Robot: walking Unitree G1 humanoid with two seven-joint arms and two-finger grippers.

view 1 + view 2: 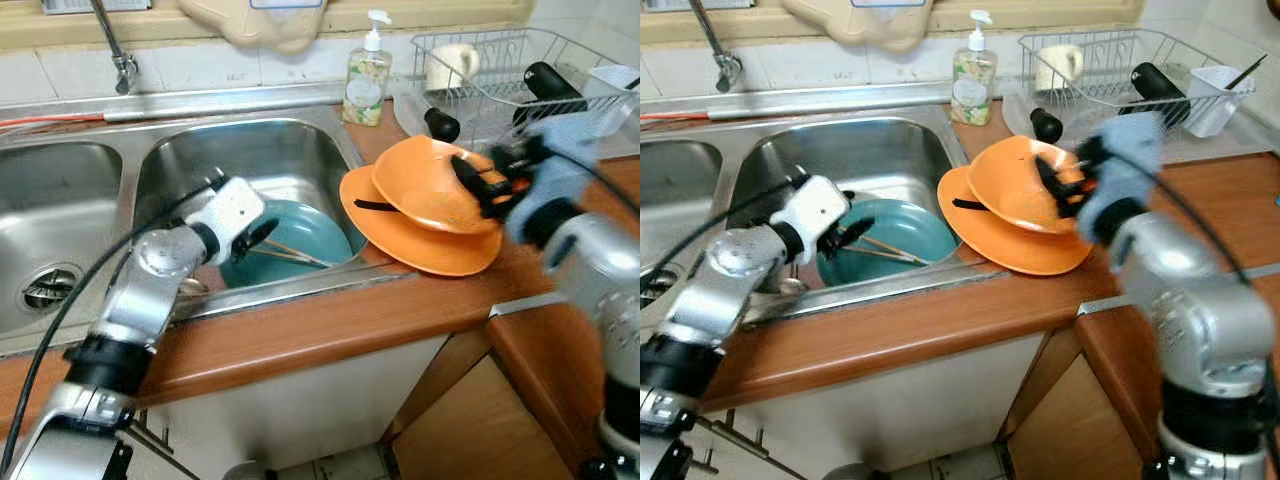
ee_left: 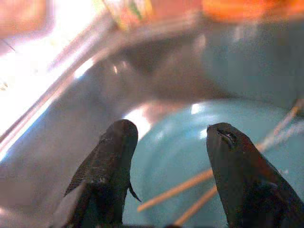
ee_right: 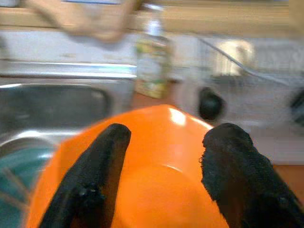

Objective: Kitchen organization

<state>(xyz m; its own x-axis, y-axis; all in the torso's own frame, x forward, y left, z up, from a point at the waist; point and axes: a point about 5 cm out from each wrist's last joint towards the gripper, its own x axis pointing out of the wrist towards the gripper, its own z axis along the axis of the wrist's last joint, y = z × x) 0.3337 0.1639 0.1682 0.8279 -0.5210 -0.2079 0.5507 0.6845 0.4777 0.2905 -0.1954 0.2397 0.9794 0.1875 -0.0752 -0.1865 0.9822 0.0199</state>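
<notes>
At the centre right of the head views, the right gripper is seen over the upper orange bowl, its black fingers spread apart, with the bowl's hollow showing between them in the right wrist view. Whether the fingers touch the bowl cannot be told, as that arm is blurred. The upper bowl is tilted and rests in a second orange bowl, which lies on the wooden counter just right of the sink, its rim overlapping the sink's edge.

At the centre left, the left gripper is lowered into the right-hand basin, its two fingers held apart just above the near edge of a teal plate. The plate lies flat on the basin floor, and two chopsticks are laid across it, running away from the fingertips toward the plate's right side. No contact between gripper and plate or chopsticks is seen.

Toward the upper middle, a soap bottle stands at the back of the counter beside the sink. In the upper right, a wire rack is seen holding a cream mug and a black item. A faucet rises at the upper left.
</notes>
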